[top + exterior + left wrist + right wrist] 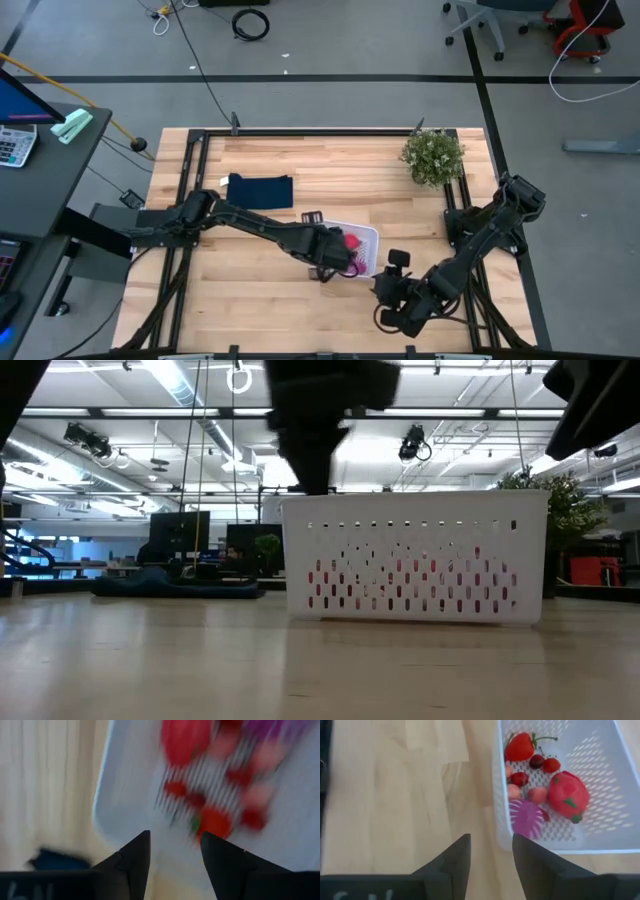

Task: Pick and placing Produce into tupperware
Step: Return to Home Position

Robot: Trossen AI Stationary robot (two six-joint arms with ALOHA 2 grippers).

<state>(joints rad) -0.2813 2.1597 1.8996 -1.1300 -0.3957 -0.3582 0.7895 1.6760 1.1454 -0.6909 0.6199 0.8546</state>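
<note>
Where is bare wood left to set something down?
Free: wooden table between dark navy folded cloth and green potted plant; also the corner diagonally opposite it. Crowded: the white plastic container, left gripper above, right gripper beside.

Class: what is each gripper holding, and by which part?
Nothing. The left gripper and right gripper both have open fingers with nothing between them; the produce lies in the tupperware.

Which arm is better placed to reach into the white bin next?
Left. The left gripper hangs open directly over the bin, with the fruit just beneath it. The right gripper, also open, sits beside the bin over the table, so it would probably have to travel sideways first.
</note>
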